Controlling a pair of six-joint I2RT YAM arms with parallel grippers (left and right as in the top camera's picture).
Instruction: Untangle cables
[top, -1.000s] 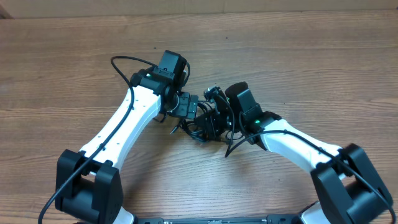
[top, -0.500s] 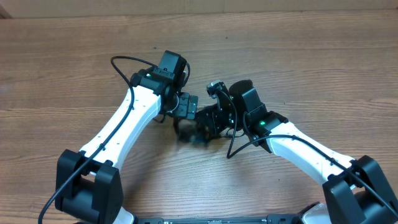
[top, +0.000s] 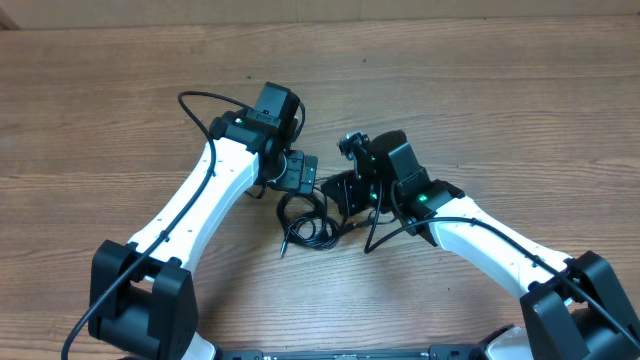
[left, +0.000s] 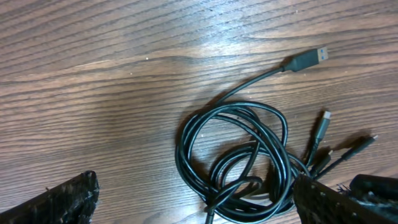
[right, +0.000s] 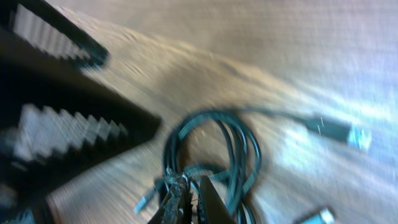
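Observation:
The cables are thin black cords lying in loose overlapping loops on the wooden table between my two arms. In the left wrist view the coil lies flat, with a USB plug stretched out from it and smaller plugs beside it. My left gripper hovers over the coil with its jaws wide open and nothing between them. My right gripper is shut just above the coil. That view is blurred, so whether a strand is pinched there does not show.
The left gripper's ribbed fingers fill the upper left of the right wrist view, close to the right gripper. Thick black arm cables loop beside the left arm. Bare wooden table surrounds the arms.
The bunched-up cables between the grippers have dropped and spread into flat loops on the table. The right arm has shifted slightly right and back. The left arm has stayed put.

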